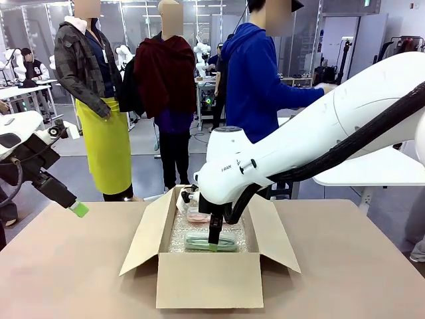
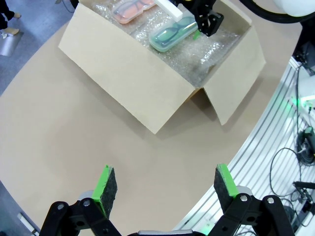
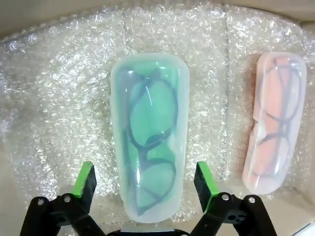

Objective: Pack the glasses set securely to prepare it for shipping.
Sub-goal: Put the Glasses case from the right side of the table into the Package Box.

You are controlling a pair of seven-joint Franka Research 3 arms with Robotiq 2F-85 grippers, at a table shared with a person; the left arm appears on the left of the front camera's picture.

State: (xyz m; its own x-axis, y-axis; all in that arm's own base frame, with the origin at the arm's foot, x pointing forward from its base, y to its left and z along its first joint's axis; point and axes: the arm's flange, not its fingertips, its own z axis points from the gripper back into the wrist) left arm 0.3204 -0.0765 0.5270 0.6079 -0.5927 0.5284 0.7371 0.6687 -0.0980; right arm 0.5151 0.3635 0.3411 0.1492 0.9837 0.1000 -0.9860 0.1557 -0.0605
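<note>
**Straddling the mint case, the right claw is standing open inside the box**

The right claw (image 3: 144, 172) is hanging low in the cardboard box (image 1: 209, 289) with its jaws spread wide and gripping nothing. One green pad is standing on each side of the mint green case (image 3: 147, 132), with a strip of bubble wrap (image 3: 59, 98) showing between each pad and the case wall. The case is lying flat on that wrap, directly under and just ahead of the claw. Its long axis is running straight away from the wrist, square to the line between the two pads, so the fingers are bracketing its narrow width near one end. From the front, that same axis is running left to right across the box, close behind the near wall.

The pale pink case (image 3: 275, 123) is lying parallel to the mint one, toward the far wall, with wrap showing between the two. Both cases are looking settled in the box, while the flaps are standing open.

The left claw (image 2: 165, 183) is also hanging open and empty, over bare table (image 1: 66, 279) well to the left of the box. The right arm is by far the nearer one. Any exit is probably calling for a straight rise, since a sideways drift would be pushing a pad into the mint case.
</note>
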